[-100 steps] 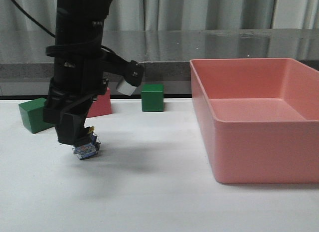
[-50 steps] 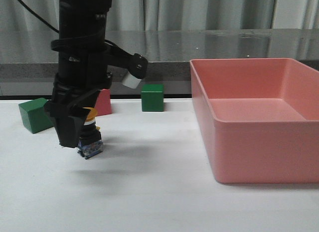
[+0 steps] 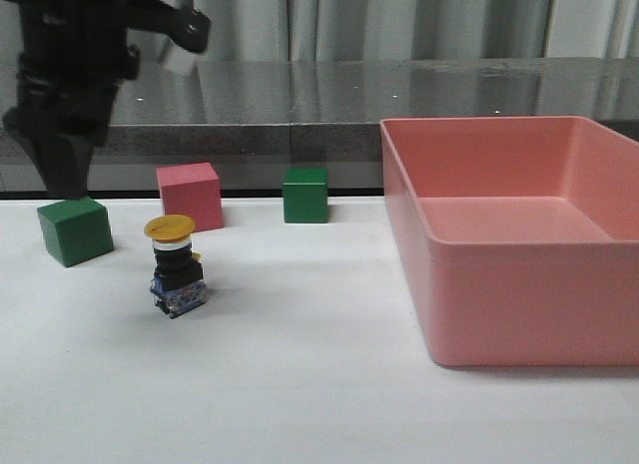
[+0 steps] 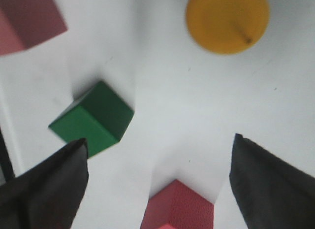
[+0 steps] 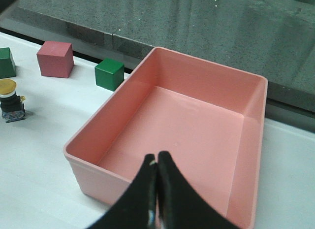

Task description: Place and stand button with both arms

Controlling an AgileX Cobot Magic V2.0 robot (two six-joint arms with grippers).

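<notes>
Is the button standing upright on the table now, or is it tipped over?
Upright. The button stands on its blue base with the yellow cap on top, and the left gripper is open above it.

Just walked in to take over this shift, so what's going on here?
The button stands upright on the white table, yellow cap up, with nothing gripping it. The left gripper is open and raised above it, near the green cube. The right gripper is shut and empty, held still in front of the empty pink bin.
</notes>
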